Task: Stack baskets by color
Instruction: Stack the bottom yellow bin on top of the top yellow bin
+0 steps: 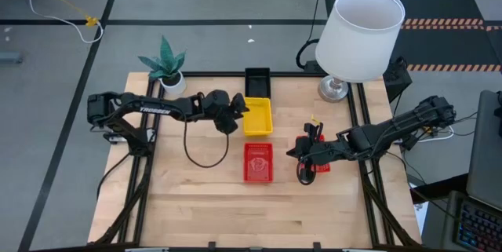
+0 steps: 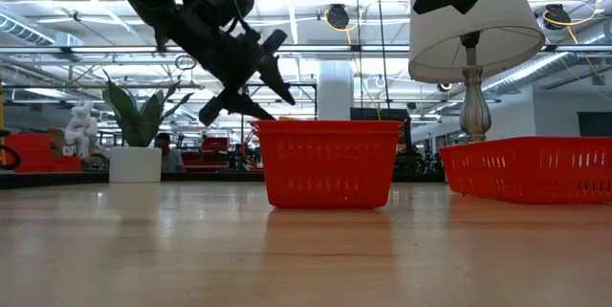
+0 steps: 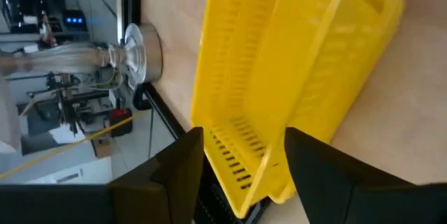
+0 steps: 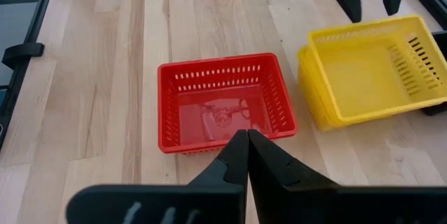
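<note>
Left hand point(image 1: 238, 112), fingers spread, hovers beside the nested yellow baskets point(image 1: 258, 116) mid-counter; right hand point(image 1: 301, 156) is closed. Red baskets point(image 1: 258, 162) nearer remain apart, black basket point(image 1: 257, 80) farther.

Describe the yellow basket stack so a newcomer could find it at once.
From the white lamp at the table's far edge, look toward the middle. The yellow basket stack sits between a black basket and a red basket, beside the open left gripper; it alone is yellow.
</note>
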You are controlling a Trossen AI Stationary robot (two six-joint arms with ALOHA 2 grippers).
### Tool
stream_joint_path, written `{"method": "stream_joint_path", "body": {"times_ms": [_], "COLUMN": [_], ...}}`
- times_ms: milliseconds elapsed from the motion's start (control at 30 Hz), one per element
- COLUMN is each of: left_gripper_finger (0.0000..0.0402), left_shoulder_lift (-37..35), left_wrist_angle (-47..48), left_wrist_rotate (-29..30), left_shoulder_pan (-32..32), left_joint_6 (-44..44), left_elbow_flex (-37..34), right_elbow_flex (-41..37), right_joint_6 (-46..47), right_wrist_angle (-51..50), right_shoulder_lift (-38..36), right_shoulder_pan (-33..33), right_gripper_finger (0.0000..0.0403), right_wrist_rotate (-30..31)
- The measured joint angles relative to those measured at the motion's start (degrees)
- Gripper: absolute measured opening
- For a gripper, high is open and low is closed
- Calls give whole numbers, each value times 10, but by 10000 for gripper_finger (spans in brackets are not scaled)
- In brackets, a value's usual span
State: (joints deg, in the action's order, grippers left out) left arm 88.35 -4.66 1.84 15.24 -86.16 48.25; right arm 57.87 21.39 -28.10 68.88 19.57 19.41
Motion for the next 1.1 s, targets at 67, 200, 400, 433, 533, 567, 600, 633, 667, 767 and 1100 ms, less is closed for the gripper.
{"method": "stream_joint_path", "body": {"times_ms": [67,200,400,433,533,567,600,633,667,767,1100], "left_gripper_finger": [209,211,212,212,212,212,212,211,211,211,125], "left_shoulder_lift": [-3,-3,-7,-16,-43,-57,-71,-82,-94,-116,-41], "left_wrist_angle": [2,4,4,14,38,62,81,90,104,179,144], "left_wrist_rotate": [20,78,145,161,172,175,177,176,167,90,-30], "left_shoulder_pan": [-14,-38,-59,-61,-60,-59,-56,-52,-45,-12,51], "left_joint_6": [21,41,107,134,209,242,277,312,343,416,508], "left_elbow_flex": [0,0,0,0,1,0,-1,0,2,0,-14], "right_elbow_flex": [0,0,0,0,0,0,0,0,0,0,0], "right_joint_6": [0,0,-13,-13,-27,-30,-31,-31,-31,-31,-37], "right_wrist_angle": [0,0,0,0,0,0,0,0,0,2,21], "right_shoulder_lift": [0,0,0,0,0,0,0,0,0,0,0], "right_shoulder_pan": [0,0,0,0,-1,0,-1,-1,-2,-2,-4], "right_gripper_finger": [2,2,2,2,2,2,2,2,2,2,2], "right_wrist_rotate": [0,0,0,0,0,0,0,0,0,0,3]}}
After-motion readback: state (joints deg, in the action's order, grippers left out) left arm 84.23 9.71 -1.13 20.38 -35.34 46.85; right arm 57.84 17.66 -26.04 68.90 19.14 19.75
